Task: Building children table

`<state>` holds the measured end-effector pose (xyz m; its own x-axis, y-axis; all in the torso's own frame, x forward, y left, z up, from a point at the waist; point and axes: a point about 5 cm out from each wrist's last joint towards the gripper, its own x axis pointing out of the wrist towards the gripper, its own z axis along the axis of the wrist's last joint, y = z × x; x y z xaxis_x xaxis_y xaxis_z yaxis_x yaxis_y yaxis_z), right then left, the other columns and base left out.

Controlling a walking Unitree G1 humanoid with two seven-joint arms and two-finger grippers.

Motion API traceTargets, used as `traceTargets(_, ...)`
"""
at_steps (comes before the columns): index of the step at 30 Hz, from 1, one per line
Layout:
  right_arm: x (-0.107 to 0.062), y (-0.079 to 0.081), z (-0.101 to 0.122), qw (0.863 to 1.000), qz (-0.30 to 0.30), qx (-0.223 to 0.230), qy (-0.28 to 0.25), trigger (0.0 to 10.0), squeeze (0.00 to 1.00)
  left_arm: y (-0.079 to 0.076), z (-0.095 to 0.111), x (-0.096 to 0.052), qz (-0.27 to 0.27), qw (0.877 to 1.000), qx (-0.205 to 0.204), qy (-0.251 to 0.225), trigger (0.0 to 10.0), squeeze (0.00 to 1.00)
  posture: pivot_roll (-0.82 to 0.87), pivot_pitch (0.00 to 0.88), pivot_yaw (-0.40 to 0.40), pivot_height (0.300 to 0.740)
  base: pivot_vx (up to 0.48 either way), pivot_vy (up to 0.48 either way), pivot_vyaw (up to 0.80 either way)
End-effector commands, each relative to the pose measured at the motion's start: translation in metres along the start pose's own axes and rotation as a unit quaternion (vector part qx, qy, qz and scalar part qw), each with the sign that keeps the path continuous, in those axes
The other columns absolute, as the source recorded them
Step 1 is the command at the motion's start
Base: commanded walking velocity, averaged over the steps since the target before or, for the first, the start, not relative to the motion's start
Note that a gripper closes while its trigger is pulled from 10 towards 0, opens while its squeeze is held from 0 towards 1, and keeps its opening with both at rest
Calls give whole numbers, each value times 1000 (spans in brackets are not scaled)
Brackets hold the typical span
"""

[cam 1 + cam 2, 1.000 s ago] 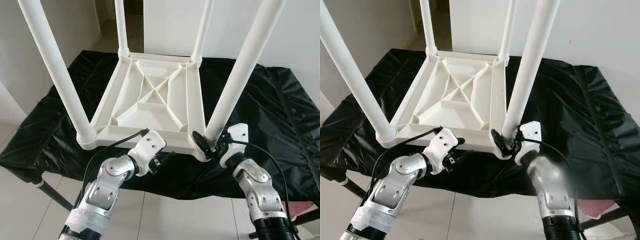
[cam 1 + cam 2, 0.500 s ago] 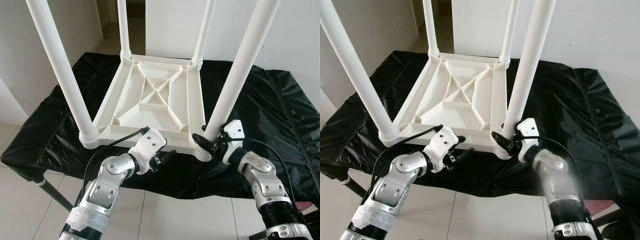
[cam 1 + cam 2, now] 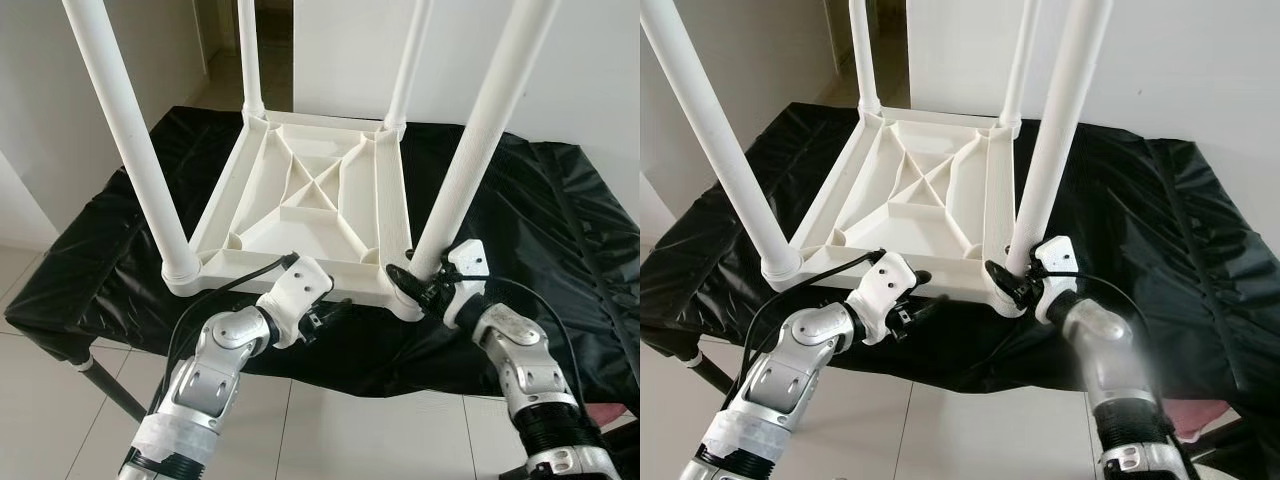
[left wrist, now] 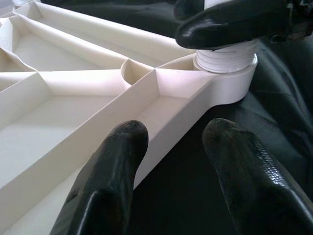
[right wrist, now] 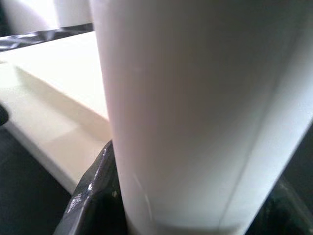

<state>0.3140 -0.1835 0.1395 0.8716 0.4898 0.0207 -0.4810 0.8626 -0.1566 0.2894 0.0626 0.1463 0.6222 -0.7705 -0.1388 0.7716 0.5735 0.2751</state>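
Note:
A white plastic children's table [image 3: 310,200] lies upside down on a black-covered bench, its four legs pointing up. My right gripper [image 3: 415,285] is shut around the base of the near right leg [image 3: 470,160], just above its corner socket [image 4: 227,78]; in the right wrist view this leg [image 5: 195,98] sits between the black fingers [image 5: 93,196]. My left gripper [image 3: 328,312] is open at the table's front rim [image 4: 161,117]. One finger [image 4: 112,186] rests over the rim's inner side. The other finger [image 4: 244,181] is outside, above the black cover.
The black cover [image 3: 560,230] spreads wide to the right and left of the table. The near left leg [image 3: 130,140] rises steeply beside my left arm. White walls stand behind, and pale floor tiles [image 3: 40,400] lie below the bench's front edge.
The camera has shifted slightly. My right forearm has swung a little and its gripper has closed at the leg's base. The left gripper keeps its place at the rim.

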Motion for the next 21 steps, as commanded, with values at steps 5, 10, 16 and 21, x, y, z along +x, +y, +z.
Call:
traceTargets(5, -3, 8, 7, 995, -94, 13, -14, 10000, 0, 5, -3, 0, 50, 999, 1, 7, 10000, 0, -51, 25, -24, 740, 0, 0, 0)
traceTargets(10, -7, 10, 7, 985, -169, 30, -15, 10000, 0, 4, -4, 0, 48, 999, -1, 8, 10000, 0, -55, 37, -20, 740, 0, 0, 0)
traceTargets(16, -17, 24, 1, 954, -297, 45, 1, 10000, 0, 3, -4, 0, 47, 999, -3, 8, 10000, 0, -54, 54, -18, 740, 0, 0, 0)
traceTargets(21, -15, 45, -1, 935, -344, 83, 10, 10000, 0, 2, -4, -1, 49, 999, -8, 9, 10000, 0, -40, 75, -15, 740, 0, 0, 0)
